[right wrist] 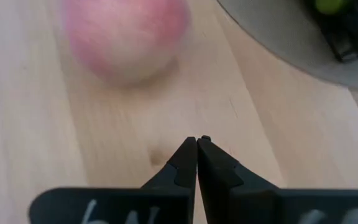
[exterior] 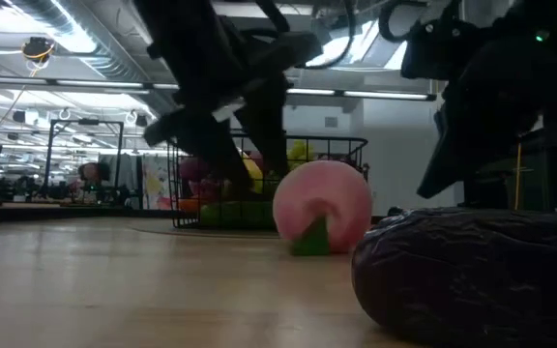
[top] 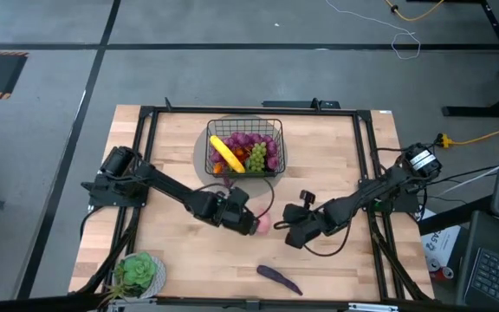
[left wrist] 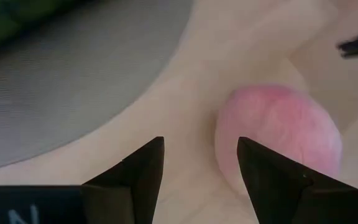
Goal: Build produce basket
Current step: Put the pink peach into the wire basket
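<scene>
The black wire basket [top: 275, 130] stands at the table's far middle on a round grey disc [top: 201, 161]. It holds a yellow banana [top: 225, 153] and purple and green grapes [top: 258, 149]. A pink peach [left wrist: 284, 127] rests on the wood near the table's middle. My left gripper [left wrist: 201, 158] is open and slants down just left of the peach, one finger [left wrist: 266, 180] in front of its side. My right gripper [right wrist: 197, 142] is shut and hovers over bare wood just right of the peach [right wrist: 126, 37]. A purple eggplant [top: 280, 279] lies near the front edge. My left gripper has one finger close against the peach's side; whether it touches the peach I cannot tell. My right gripper touches nothing.
A green leafy plant in a pot [top: 139, 273] stands at the near left corner. A dark cable [top: 271, 201] loops from my left arm to its gripper. The eggplant [exterior: 472, 275] lies close in front of the low camera. Bare wood lies at the left and right.
</scene>
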